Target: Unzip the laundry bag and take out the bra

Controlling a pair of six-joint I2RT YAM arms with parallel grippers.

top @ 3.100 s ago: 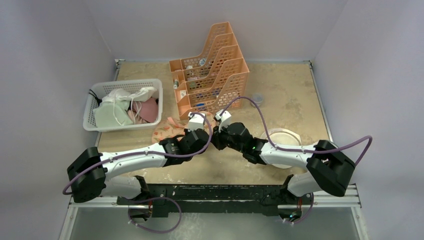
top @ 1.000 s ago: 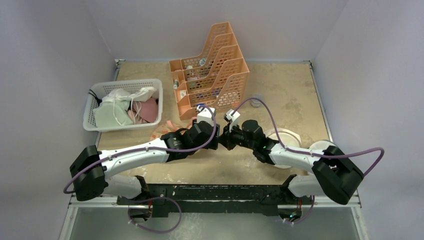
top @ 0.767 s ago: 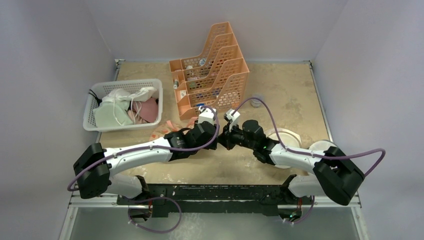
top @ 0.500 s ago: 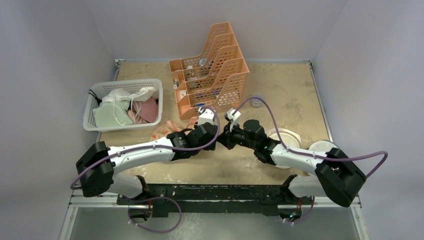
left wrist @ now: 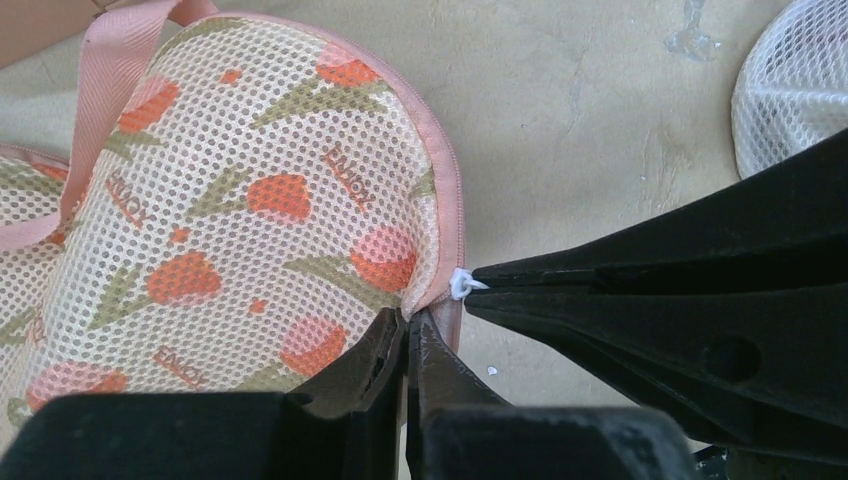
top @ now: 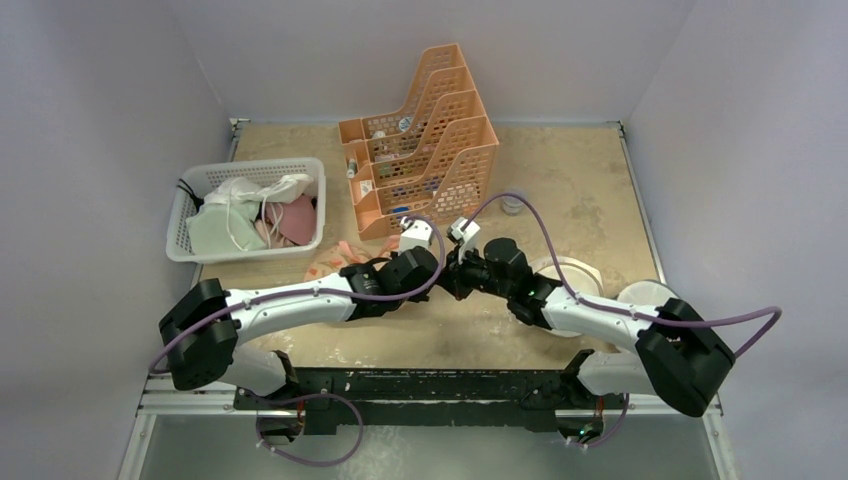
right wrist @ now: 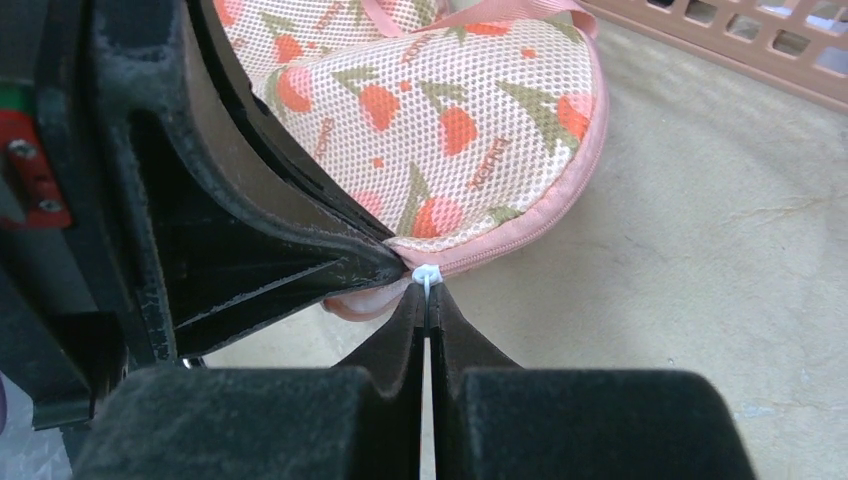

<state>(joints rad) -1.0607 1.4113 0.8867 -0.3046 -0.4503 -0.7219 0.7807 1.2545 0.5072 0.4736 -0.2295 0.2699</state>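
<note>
- Tan, mottled table (top: 580, 190) fills the workspace between pale walls, with an orange file rack (top: 430, 150) at the back and a white basket (top: 180, 228) of clothes at the left.
- Both arms meet near the table's middle, just in front of the rack, and the laundry bag (left wrist: 230, 210) is just to the left of the two grippers, its near end held up off the table.
- At the rounded end of the bag nearest the grippers, the left gripper (left wrist: 408, 330) has its fingers pressed together on the pink trim.
- Right beside it, the right gripper (right wrist: 428, 300) is pinched tight on the small white zip pull (right wrist: 427, 274), which sits at the rim of the same end.
- The two sets of fingertips are almost touching, with only the pull and a bit of trim between them.
- The bag is peach mesh printed with red-orange flowers and green leaves, and its edge is pink.
- A pink strap (left wrist: 110, 70) runs across its top.
- The zip along the rim to the right of the pull looks closed.
- From above, the arms cover most of the bag, so only its left part shows.
- Nothing can be made out through the mesh, so I cannot tell whether the bra is inside.
- A round white mesh pouch (left wrist: 795, 90) is cut off at the corner of the left wrist view.
</note>
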